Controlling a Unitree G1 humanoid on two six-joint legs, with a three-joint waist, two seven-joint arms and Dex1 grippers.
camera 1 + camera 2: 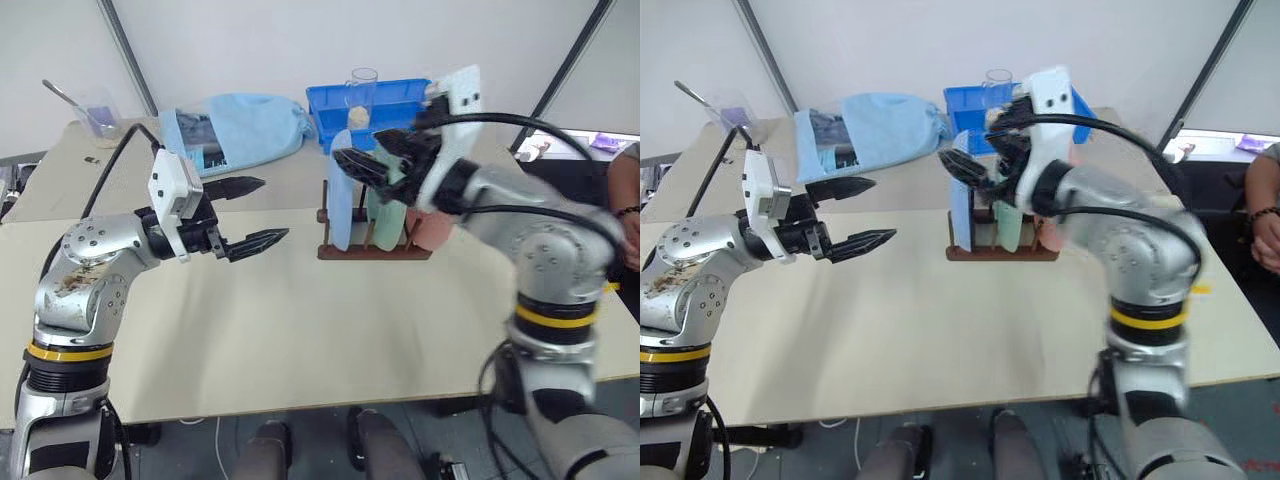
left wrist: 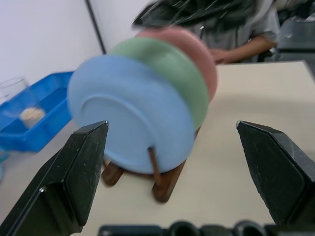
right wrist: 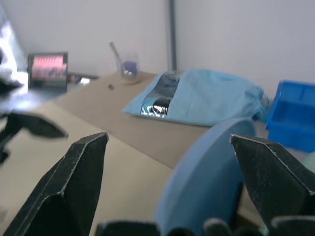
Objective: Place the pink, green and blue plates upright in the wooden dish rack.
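All three plates are seen parked upright in the wooden dish rack (image 1: 372,250) on the table (image 1: 300,330): blue plate (image 2: 133,113) at one end, green plate (image 2: 174,66) in the middle, pink plate (image 2: 197,46) at the other end. The right gripper (image 1: 375,160) is held just above them, jaws spread wide, nothing gripped. The left gripper (image 1: 245,215) is kept well apart from the rack, jaws wide open and empty too.

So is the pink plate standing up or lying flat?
Standing up. The pink plate sits on edge in the wooden dish rack, behind the green plate.
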